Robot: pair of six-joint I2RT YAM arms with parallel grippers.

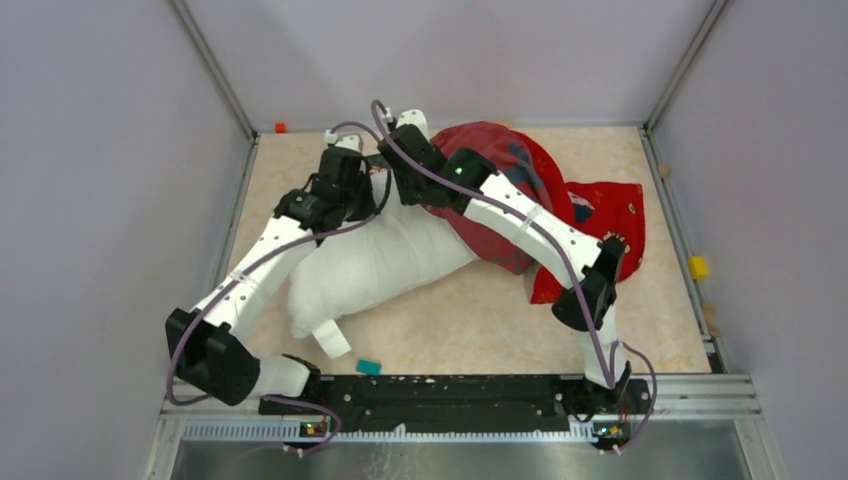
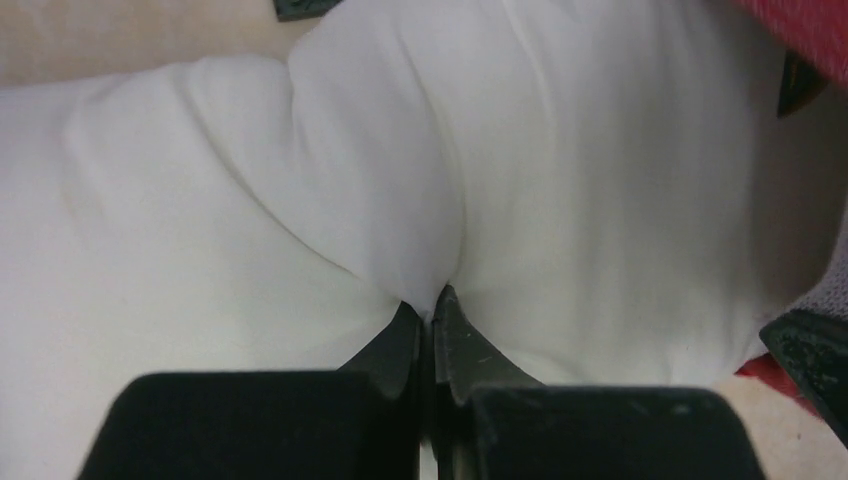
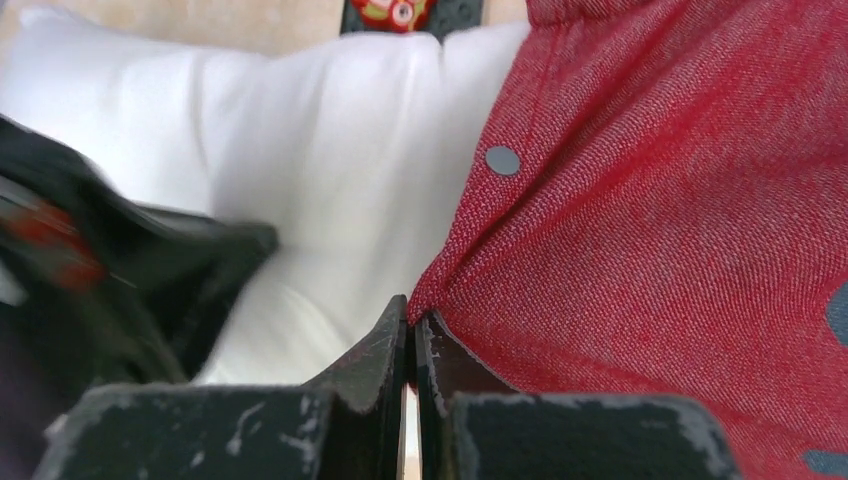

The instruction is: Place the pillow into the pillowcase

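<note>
Insertion step: left claw [image 2: 430, 310] clamps a pillow [image 2: 250, 200] fold straight ahead; right claw [image 3: 410, 322] pinches pillowcase [image 3: 650, 250] edge, pillow just left. Next move, likely: draw edge over pillow.

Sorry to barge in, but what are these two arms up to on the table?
The left pincer is shut on a fold of the plump white fabric pillow, and the right pincer is shut on the edge of the bright red printed pillowcase. The pillow's far end meets the case, but most of it lies outside on the beige tabletop.
</note>
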